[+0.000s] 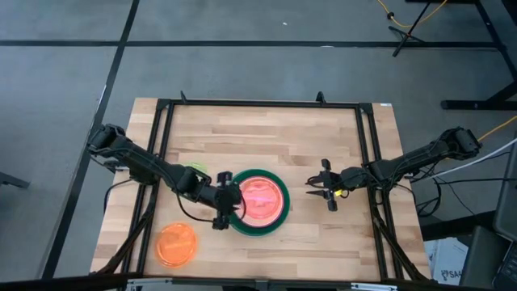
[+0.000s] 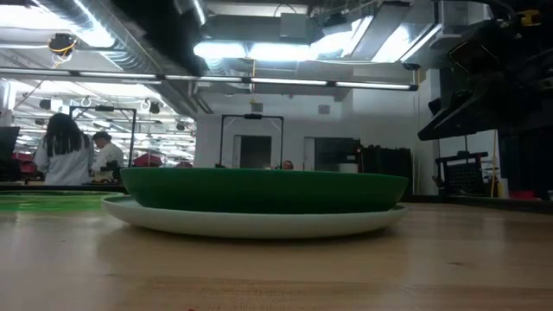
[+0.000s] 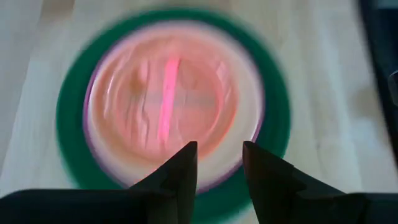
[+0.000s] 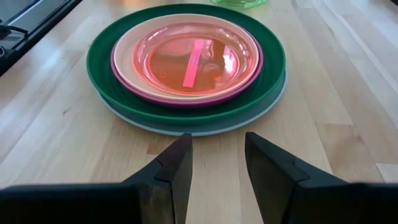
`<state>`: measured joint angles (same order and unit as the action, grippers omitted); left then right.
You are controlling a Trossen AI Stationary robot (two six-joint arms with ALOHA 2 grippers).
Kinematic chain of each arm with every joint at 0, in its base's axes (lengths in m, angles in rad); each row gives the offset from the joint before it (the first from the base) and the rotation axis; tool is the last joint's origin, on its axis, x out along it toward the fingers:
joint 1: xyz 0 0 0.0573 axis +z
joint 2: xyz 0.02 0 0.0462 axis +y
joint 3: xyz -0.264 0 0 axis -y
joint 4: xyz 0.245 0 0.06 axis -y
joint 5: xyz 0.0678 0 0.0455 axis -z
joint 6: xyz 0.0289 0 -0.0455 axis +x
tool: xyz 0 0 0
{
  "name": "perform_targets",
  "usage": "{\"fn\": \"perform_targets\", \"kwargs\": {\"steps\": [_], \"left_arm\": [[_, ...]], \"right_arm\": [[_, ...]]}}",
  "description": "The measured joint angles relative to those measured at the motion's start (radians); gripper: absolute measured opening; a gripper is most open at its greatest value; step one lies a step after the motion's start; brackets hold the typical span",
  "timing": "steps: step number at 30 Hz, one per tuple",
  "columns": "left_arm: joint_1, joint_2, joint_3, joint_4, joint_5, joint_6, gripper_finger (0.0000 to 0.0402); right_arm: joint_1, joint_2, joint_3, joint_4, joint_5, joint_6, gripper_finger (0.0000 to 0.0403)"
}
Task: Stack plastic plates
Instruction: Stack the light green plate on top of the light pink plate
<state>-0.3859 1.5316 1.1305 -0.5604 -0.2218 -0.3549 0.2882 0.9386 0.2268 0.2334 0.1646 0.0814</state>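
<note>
The left gripper hovers over the near-left rim of the stack, its fingers parted and holding nothing.

Directly under it sits a translucent red round plastic plate, nested in a peach round plate. That lies in a magenta plate, which lies in a large dark green plate. At the bottom is a light blue plate, showing only as a pale rim.

So five plates look stacked at mid-table.

Still apart are an orange round plate near the front-left corner and a translucent lime green plate, partly hidden by the left arm; whether a second lies there I cannot tell.

The right gripper waits right of the stack, fingers apart and empty.
</note>
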Motion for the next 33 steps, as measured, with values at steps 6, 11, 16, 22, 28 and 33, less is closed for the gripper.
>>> {"fn": "perform_targets", "kwargs": {"steps": [6,11,16,22,28,33], "left_arm": [[-0.014,0.009,-0.004,-0.259,0.003,-0.248,0.0122],[-0.039,0.013,-0.038,-0.392,0.001,-0.378,0.0122],[-0.079,0.013,-0.112,-0.414,0.007,-0.429,0.0122],[-0.134,0.013,-0.218,-0.414,0.03,-0.464,0.0121],[-0.162,0.013,-0.288,-0.377,0.032,-0.516,0.0121],[-0.166,0.013,-0.328,-0.368,0.02,-0.519,0.0121]], "right_arm": [[0.0,0.0,0.0,0.0,0.0,0.0,0.014],[0.0,0.0,0.0,-0.002,0.0,0.0,0.014],[0.0,0.0,0.0,-0.001,0.0,0.0,0.014],[0.0,0.0,0.0,-0.001,0.0,0.0,0.014],[0.0,0.0,0.0,0.001,0.001,0.0,0.014],[0.0,0.0,0.0,0.001,0.002,0.0,0.014]]}}
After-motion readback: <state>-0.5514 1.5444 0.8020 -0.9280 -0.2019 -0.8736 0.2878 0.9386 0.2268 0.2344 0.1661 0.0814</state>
